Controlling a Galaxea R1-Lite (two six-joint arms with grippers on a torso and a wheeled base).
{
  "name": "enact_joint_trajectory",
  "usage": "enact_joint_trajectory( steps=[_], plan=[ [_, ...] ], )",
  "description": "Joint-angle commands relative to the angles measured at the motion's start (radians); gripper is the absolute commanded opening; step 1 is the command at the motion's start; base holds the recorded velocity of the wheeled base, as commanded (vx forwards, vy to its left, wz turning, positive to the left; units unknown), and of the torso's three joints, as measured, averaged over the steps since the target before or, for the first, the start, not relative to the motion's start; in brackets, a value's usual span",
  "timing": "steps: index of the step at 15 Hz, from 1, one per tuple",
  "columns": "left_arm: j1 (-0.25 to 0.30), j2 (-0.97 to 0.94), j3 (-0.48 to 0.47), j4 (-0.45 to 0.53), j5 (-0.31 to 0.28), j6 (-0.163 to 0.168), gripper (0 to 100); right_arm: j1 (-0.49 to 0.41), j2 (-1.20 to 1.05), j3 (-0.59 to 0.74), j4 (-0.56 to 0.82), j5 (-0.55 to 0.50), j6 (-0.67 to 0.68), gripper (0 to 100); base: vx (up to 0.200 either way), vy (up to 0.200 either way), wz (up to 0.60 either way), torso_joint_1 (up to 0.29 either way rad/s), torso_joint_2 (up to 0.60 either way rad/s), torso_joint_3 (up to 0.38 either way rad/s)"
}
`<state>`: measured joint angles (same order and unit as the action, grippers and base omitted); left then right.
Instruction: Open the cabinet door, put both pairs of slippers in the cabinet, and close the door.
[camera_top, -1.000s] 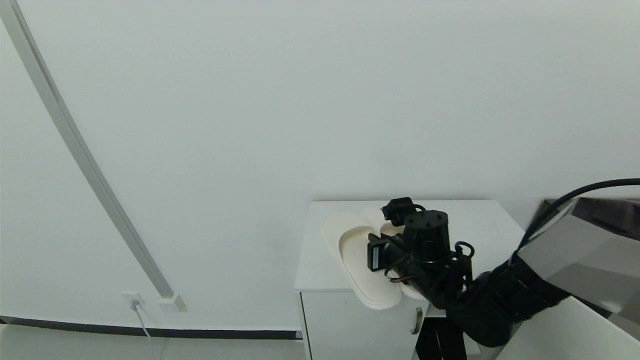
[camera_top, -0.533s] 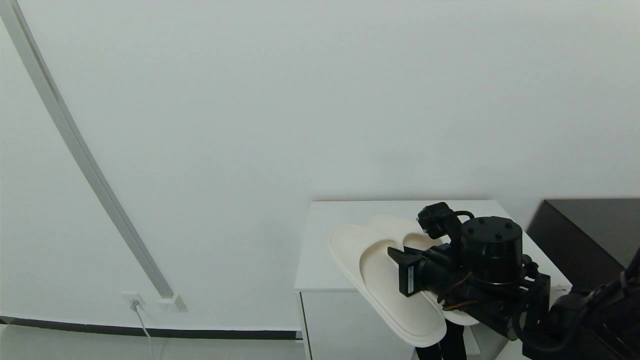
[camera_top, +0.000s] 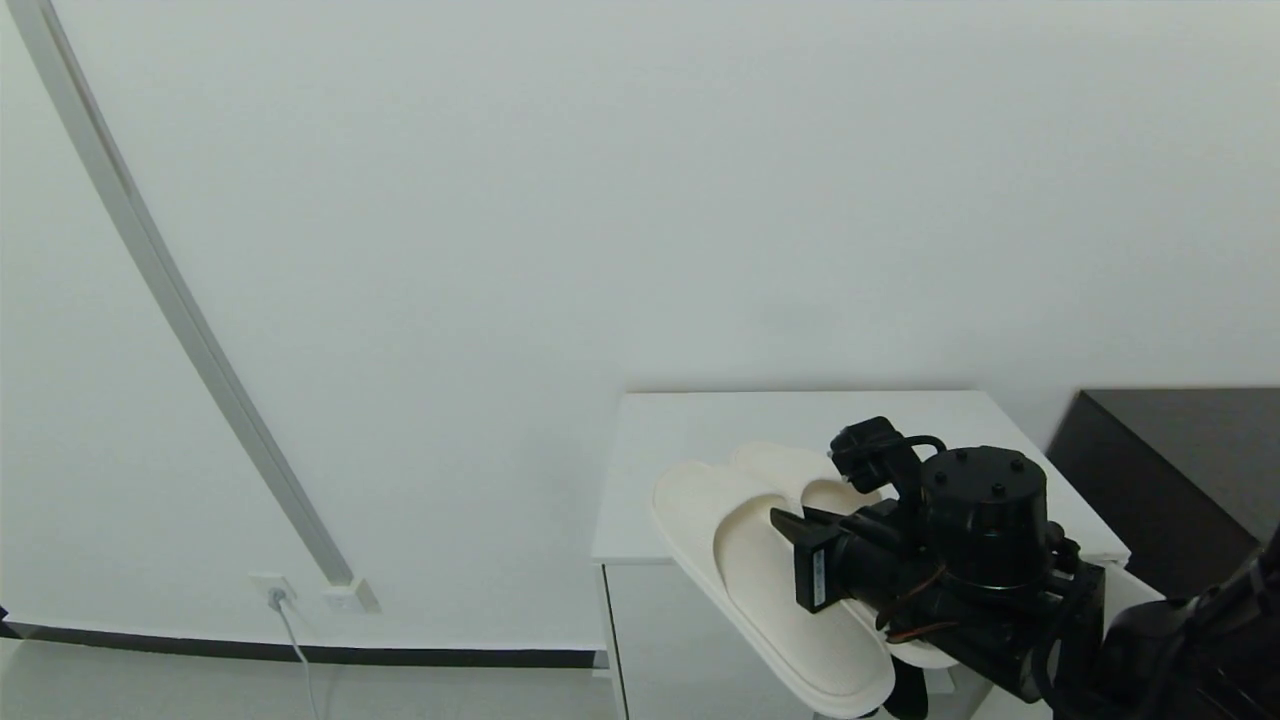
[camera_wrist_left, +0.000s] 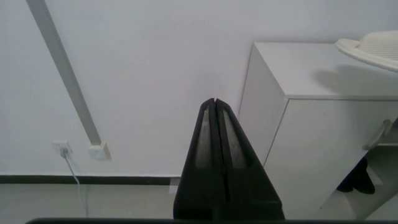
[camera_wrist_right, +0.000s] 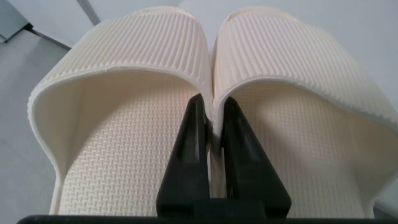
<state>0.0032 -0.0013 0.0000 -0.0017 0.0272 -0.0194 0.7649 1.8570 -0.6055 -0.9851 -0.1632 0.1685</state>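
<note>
A cream pair of slippers (camera_top: 760, 570) hangs tilted in the air over the front edge of the white cabinet (camera_top: 800, 415). My right gripper (camera_top: 790, 518) is shut on the two slippers' inner edges, pinching them side by side (camera_wrist_right: 211, 134). My left gripper (camera_wrist_left: 214, 143) is shut on nothing, out in front of the wall to the left of the cabinet. From there I see the cabinet door (camera_wrist_left: 323, 149) with its handle (camera_wrist_left: 376, 134). A dark shape (camera_wrist_left: 357, 177) sits low by the door; I cannot tell what it is.
A dark piece of furniture (camera_top: 1170, 470) stands right of the cabinet. A grey conduit (camera_top: 180, 310) runs down the white wall to a socket (camera_top: 270, 590) with a cord. Open floor lies left of the cabinet.
My right gripper has carried the cream slippers off the cabinet top, out over its front edge, towards me and to the right. The head view has shifted slightly.
</note>
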Motion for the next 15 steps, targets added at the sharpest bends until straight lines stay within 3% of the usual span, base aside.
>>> enact_joint_trajectory(
  steps=[1, 5, 15],
  plan=[
    [0.000, 0.001, 0.000, 0.000, 0.000, -0.001, 0, 0.002, 0.005, 0.001, -0.001, 0.001, 0.000, 0, -0.200, 0.000, 0.00, -0.022, 0.00, 0.007],
    [0.000, 0.001, 0.000, 0.000, 0.002, 0.001, 0, 0.004, 0.010, 0.010, -0.012, -0.001, 0.000, 0, -0.200, 0.000, 0.00, -0.006, 0.00, 0.001],
    [0.000, 0.001, 0.000, 0.000, 0.002, -0.001, 0, 0.027, 0.022, 0.026, -0.026, -0.004, 0.000, 0, 0.000, 0.000, 0.00, 0.000, 0.00, 0.000]
  ],
)
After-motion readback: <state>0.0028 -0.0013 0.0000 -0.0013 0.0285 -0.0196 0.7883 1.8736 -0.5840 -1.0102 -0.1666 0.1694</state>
